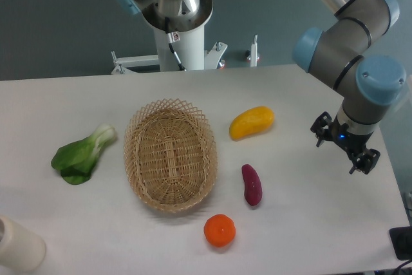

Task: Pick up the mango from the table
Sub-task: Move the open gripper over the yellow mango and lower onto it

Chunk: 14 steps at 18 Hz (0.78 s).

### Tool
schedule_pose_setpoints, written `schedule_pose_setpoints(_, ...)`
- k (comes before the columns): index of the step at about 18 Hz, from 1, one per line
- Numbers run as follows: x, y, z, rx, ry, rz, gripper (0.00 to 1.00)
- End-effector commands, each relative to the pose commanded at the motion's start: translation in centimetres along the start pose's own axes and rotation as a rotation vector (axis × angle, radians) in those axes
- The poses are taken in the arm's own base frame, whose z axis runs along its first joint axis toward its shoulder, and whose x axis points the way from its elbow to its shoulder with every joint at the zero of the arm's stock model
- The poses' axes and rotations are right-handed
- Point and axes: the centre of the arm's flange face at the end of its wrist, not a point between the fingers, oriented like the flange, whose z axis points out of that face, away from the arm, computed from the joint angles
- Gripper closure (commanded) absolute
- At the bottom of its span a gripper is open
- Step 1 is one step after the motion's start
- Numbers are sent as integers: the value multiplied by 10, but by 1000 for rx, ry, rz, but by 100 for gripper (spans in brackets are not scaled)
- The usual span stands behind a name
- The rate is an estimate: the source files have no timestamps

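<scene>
The mango is a smooth yellow-orange oblong fruit lying on the white table, right of the basket. My gripper hangs over the table near its right edge, well to the right of the mango and a little lower in the picture. It points down. Its black fingers stick out on both sides of the wrist, spread apart, with nothing between them.
A woven wicker basket stands at the table's middle. A dark purple sweet potato and a round orange lie below the mango. A bok choy lies at the left, a white cylinder at the front left corner.
</scene>
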Motion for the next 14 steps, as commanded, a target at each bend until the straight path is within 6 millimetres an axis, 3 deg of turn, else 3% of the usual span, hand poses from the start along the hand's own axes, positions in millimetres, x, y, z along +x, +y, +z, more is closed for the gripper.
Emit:
schedule_pose_setpoints(7,1,-1,5,18,10,-23,0)
schedule_pose_setpoints(14,20,-3,17,29,48,-59,0)
